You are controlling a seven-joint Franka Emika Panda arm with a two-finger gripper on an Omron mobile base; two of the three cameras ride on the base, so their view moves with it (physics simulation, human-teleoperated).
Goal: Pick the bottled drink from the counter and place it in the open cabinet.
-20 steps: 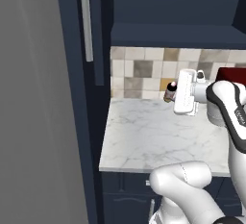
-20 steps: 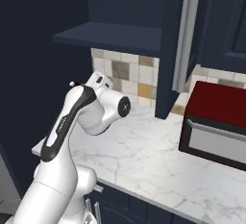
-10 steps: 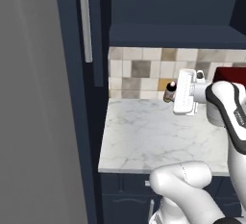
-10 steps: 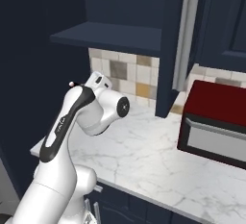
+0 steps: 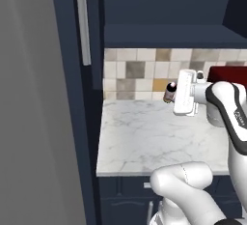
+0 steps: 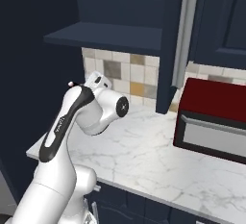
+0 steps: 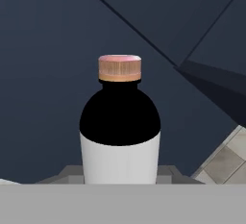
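My gripper [image 5: 171, 93] is shut on the bottled drink [image 5: 169, 90] and holds it in the air above the back of the white marble counter [image 5: 144, 142], just below the open cabinet's shelf [image 5: 164, 35]. In the hand view the bottled drink [image 7: 120, 122] has a pink-tan cap, a black shoulder and a white body, and it points at the dark cabinet. Past my arm in the right base view, the pink cap [image 6: 71, 83] peeks out below the shelf [image 6: 110, 38]. The cabinet door [image 5: 91, 26] with its silver bar handle [image 5: 83, 21] stands open at the left.
A dark red and silver appliance [image 6: 214, 117] stands on the counter [image 6: 158, 155] to the right, under a closed navy cabinet [image 6: 221, 16]. A tiled backsplash [image 5: 135, 74] runs behind. A tall grey panel [image 5: 29, 122] lies at the far left.
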